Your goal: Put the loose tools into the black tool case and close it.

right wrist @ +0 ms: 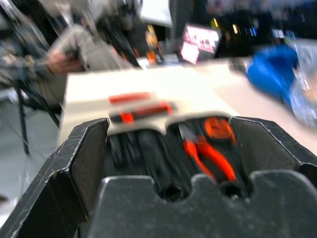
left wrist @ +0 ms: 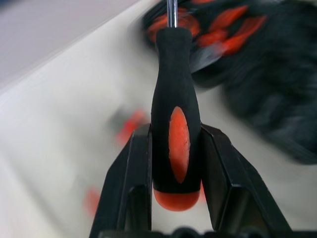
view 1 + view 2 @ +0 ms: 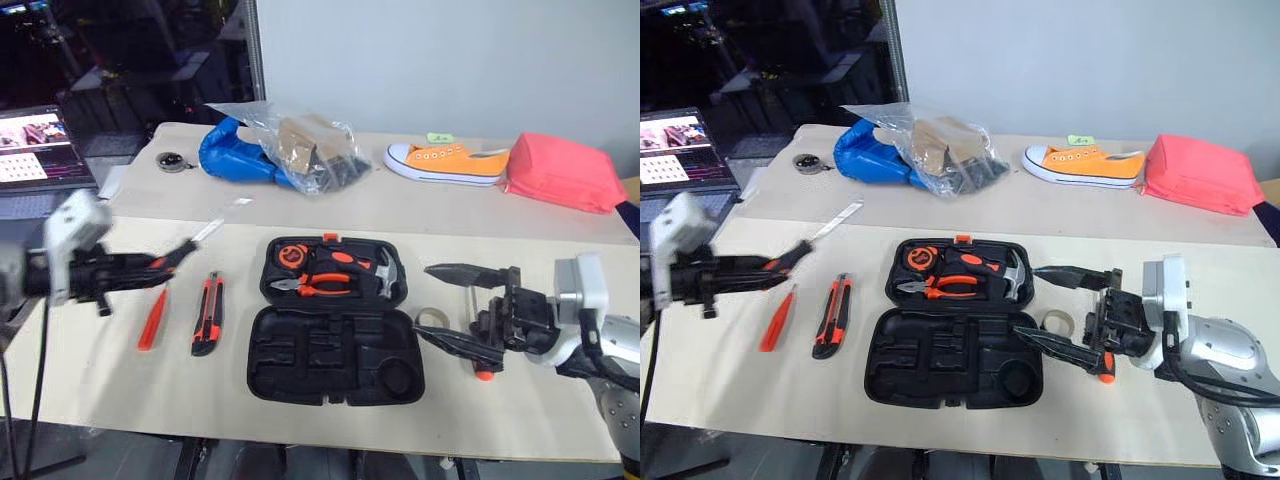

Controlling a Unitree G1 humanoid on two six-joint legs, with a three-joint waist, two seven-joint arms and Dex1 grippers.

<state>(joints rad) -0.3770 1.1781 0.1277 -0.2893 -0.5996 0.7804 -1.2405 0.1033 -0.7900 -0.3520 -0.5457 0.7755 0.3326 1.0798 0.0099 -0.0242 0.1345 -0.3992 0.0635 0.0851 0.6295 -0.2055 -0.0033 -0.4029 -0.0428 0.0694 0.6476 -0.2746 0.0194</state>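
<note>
Orange-and-black-handled screwdriver [image 2: 176, 124]: clamped in our left gripper [image 3: 165, 265], frame left; black clamshell tool case [image 3: 335, 350] open, centre; our right gripper [image 3: 445, 305] released.

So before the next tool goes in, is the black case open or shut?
Open. The black tool case lies spread flat on the table, both moulded halves facing up; pliers sit in the far half, while the near recesses are vacant.

The left claw [image 3: 780, 264] grips an orange-and-black screwdriver [image 3: 812, 243] above the bench [image 3: 720, 380]; below it lie a slim orange driver [image 3: 778, 318] and a utility knife [image 3: 832, 316]; the black tool case [image 3: 952, 322] lies open; the right claw [image 3: 1052, 310] gapes beside it, over a tape roll [image 3: 1058, 321].
</note>
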